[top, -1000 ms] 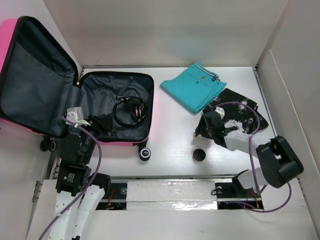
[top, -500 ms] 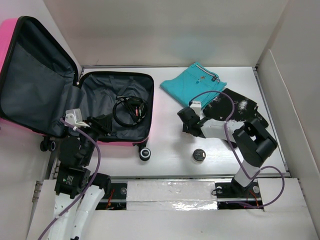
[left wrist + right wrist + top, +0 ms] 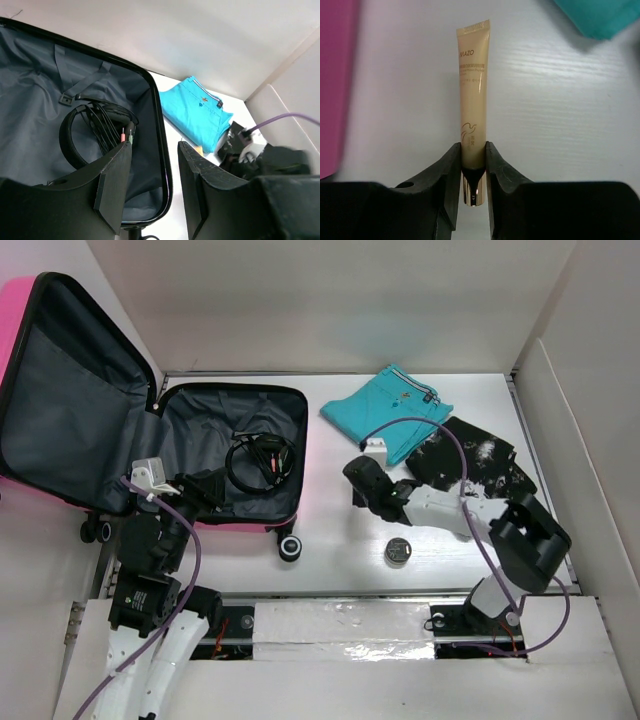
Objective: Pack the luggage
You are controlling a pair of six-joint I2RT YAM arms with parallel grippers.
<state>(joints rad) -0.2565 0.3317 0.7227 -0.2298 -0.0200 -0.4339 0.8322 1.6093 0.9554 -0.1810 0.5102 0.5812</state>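
The luggage (image 3: 190,430) lay open at the left of the surface (image 3: 340,530), its lid (image 3: 70,410) standing up at the far left so that the grey-lined lower half faced upward, ready to take things. A coil of black headphones and cable (image 3: 260,460) sat inside it. The right jaws were clamped on a slim cream-gold tube (image 3: 472,100), pinching it just above its metallic cap (image 3: 471,192) — a grip at the stiffer neck, which I judged would spare the soft body and leave the long end free to go down first. In the right wrist view the pink shell showed at the left edge, so the tube was beside the luggage and not yet in it. The left jaws stood apart with nothing between them, poised over the near rim of the lower half, probably keeping out of the way. A folded teal garment (image 3: 390,412), a black printed garment (image 3: 480,460) and a small round tin (image 3: 399,551) lay unpacked on the surface. The tube read "MAZO" near its crimped end; under that came finer lines and a bird-like emblem — that print was too small to read.
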